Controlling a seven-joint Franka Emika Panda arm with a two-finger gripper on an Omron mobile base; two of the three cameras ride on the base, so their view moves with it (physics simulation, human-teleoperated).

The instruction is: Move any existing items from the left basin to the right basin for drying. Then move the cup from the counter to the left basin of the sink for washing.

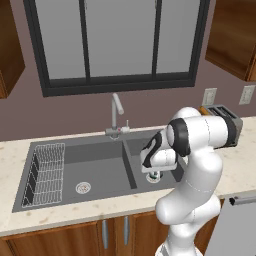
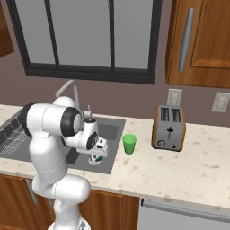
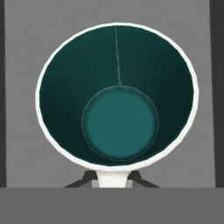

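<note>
Starting at your left, the left basin (image 1: 100, 165) is wide, dark grey and matte, with a wire dish rack (image 1: 47, 172) along its far-left wall and a round silver drain (image 1: 83, 188) on open floor. Past the divider, below the silver tap (image 1: 116, 114), your gripper (image 1: 154, 175) hangs in the narrower right basin (image 1: 137, 150), fingers at the handle of the mug (image 3: 116, 96). It is white-rimmed, round and glossy dark teal inside. On the speckled beige counter (image 2: 179, 170), the green cup (image 2: 129, 143) stands just beside the sink's right edge, with bare stone between it and the toaster (image 2: 169, 127).
</note>
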